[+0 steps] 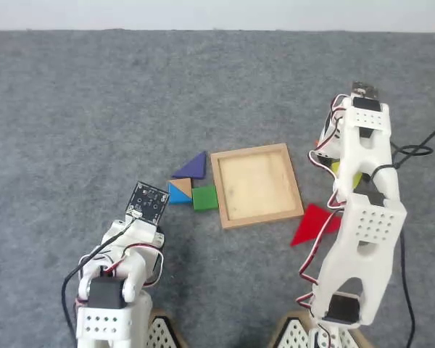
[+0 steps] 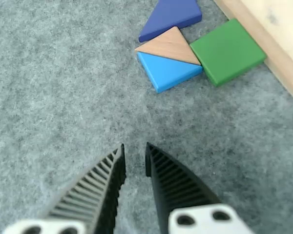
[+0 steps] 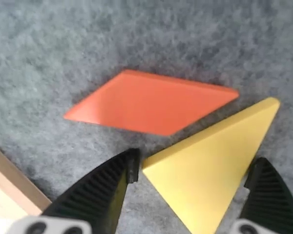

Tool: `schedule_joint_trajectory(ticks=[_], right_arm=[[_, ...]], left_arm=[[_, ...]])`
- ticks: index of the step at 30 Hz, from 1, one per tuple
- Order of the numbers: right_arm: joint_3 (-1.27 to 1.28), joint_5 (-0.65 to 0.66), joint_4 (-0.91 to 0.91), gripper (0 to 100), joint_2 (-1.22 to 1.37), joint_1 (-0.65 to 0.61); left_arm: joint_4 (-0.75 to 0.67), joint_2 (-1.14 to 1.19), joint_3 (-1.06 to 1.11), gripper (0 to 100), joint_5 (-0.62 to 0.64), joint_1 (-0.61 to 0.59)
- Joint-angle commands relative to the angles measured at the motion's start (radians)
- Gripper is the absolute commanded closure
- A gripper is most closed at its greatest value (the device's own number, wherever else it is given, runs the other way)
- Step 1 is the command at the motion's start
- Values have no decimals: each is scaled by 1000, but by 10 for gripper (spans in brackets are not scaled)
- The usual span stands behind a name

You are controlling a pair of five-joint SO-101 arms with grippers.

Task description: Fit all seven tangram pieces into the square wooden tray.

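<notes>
Tray: the square wooden tray [image 1: 250,151] lies at the centre of the high view on the grey felt counter [image 1: 87,109]. Its pale floor shows bare from rim to rim.
Cluster left of the tray: four flat pieces lie pressed together. A green square [image 1: 204,197] sits against the tray's left rim. A light blue triangle [image 1: 177,195] and a tan triangle [image 1: 182,185] lie beside it, with a dark blue triangle [image 1: 192,167] above them.
Red triangle [image 1: 315,223]: off the tray's lower right corner, partly under the right arm.
Right pincer [image 3: 194,168]: spread wide and low over the counter, straddling a yellow triangle [image 3: 215,170]. One tip is at the triangle's corner, and nothing is clamped.
Orange parallelogram [image 3: 151,108]: just beyond the yellow triangle, with a strip of felt between them.
Left pincer [image 2: 134,158]: at the lower left of the high view, with only a narrow slit between its jaws and nothing held. The light blue triangle lies ahead of its tips, apart from them.
</notes>
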Motion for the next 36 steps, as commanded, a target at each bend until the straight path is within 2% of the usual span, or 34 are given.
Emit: schedule_joint_trajectory(ticks=[1, 5, 11, 19, 28, 36], right_arm=[[-37, -9, 18, 648, 8, -7], [-37, -9, 21, 656, 10, -2], [-37, -5, 15, 772, 7, -2], [-37, -2, 16, 772, 2, 15], [-38, 104, 12, 771, 4, 58], [-38, 104, 22, 775, -1, 59]], left_arm=[[6, -23, -10, 935, 5, 5], [6, -23, -10, 935, 5, 8], [6, -23, -10, 935, 5, 6], [6, -23, -10, 935, 5, 6], [6, -23, -10, 935, 5, 5], [6, -23, -10, 935, 5, 5]])
